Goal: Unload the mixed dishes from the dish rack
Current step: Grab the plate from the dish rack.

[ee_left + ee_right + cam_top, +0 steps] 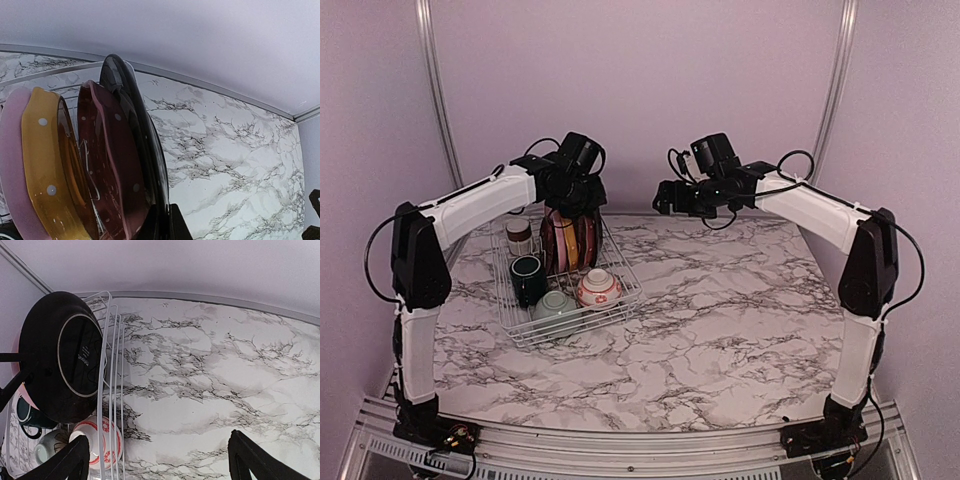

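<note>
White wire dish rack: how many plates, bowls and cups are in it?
Round plates: 5 (pink plate, yellow plate, reddish-brown plate, dotted dark red plate, black plate)
Bowls: 2 (pale green bowl, pink-white floral bowl)
Cups: 2 (dark green mug, white-and-brown cup)
Total: 9

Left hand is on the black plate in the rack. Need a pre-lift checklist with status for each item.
1. Grip: left hand shut on the rim of the round black plate: ok.
2. Gap to the dotted dark red plate next to it: cannot tell, the two overlap in the left wrist view.
3. Black plate's lower edge free of the dividers of the white wire dish rack: cannot tell, hidden.
4. Other arm: right hand open, off to the rack's right, touching nothing: ok.
5. Set-down spot: marble tabletop right of the rack is bare: ok.
</note>
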Tool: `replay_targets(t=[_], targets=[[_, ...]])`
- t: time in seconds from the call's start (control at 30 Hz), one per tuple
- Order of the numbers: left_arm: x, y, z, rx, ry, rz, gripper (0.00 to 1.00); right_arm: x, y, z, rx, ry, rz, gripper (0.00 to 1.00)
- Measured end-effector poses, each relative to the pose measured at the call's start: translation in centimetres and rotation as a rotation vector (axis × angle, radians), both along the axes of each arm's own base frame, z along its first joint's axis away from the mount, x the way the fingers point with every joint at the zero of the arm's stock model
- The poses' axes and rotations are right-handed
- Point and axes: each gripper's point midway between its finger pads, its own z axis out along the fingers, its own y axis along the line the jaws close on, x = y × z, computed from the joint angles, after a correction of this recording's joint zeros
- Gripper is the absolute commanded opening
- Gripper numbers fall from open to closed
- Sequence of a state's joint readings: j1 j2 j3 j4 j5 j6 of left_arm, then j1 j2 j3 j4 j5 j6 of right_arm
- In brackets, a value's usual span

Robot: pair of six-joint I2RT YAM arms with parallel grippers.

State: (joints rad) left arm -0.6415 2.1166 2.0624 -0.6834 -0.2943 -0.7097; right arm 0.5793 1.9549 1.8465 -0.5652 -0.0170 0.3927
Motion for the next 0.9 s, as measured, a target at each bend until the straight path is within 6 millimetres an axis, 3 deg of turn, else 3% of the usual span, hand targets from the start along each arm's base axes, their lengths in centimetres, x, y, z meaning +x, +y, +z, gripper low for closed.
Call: replay_targets(t=[0.2, 0.47, 0.7, 0.9], targets=[[-1.2, 0.0, 1.6, -0.051, -0.002, -0.041, 0.0, 0.1, 0.1, 0.7, 0.014, -0.019, 0.002, 0.94], [-0.9, -0.1, 3.8, -0.105, -0.048, -0.062, 0.0, 0.1, 0.2, 1.7, 0.033, -0.041, 0.004, 0.95], [-1.1, -0.2, 5.2, -0.104, -0.081, -0.094, 0.0, 0.2, -0.6, 3.1, 0.05, -0.061, -0.006, 0.96], [-1.7, -0.3, 7.6, -0.108, -0.13, -0.144, 0.0, 0.2, -1.5, 4.7, 0.074, -0.081, -0.015, 0.97]])
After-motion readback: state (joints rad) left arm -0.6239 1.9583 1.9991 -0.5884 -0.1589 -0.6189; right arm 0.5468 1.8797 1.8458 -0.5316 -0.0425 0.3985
